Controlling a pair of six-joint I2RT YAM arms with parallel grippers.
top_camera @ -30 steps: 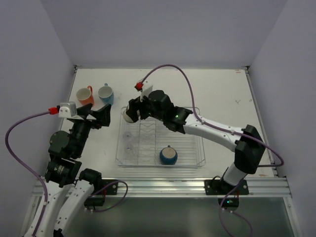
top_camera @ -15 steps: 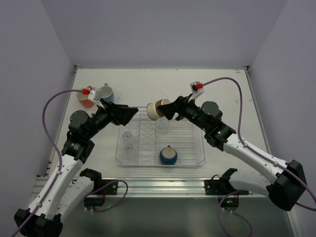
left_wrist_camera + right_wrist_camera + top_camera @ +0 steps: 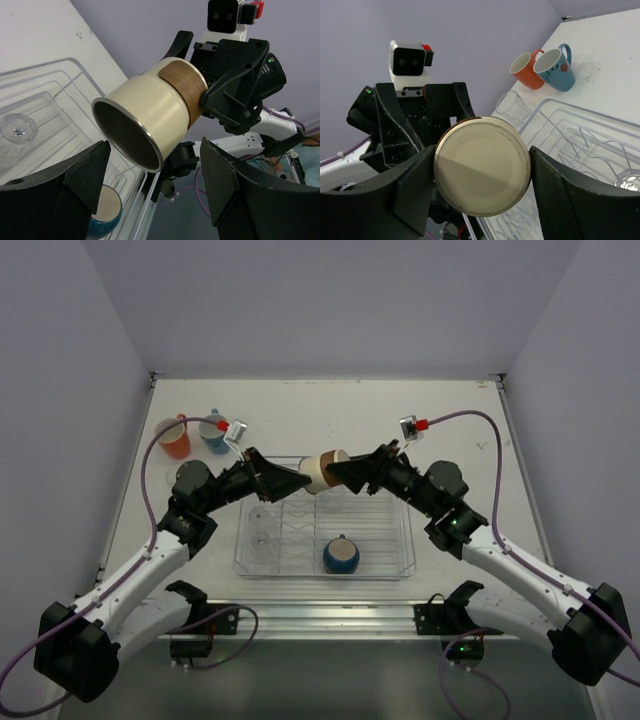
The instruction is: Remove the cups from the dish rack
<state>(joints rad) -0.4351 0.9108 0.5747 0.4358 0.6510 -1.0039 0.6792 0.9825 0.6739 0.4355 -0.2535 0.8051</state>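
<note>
Now the right gripper [image 3: 347, 472] clamps a cream brown-banded metal cup [image 3: 322, 471] sideways over the clear wire-grid dish rack [image 3: 390, 545]; the left gripper [image 3: 293, 483] moves toward the cup with fingers apart.

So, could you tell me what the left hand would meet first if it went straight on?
The open mouth of the tan-cream cup, which the right hand holds sideways facing it. The left hand is open, so the rim would likely slip inside it.
</note>
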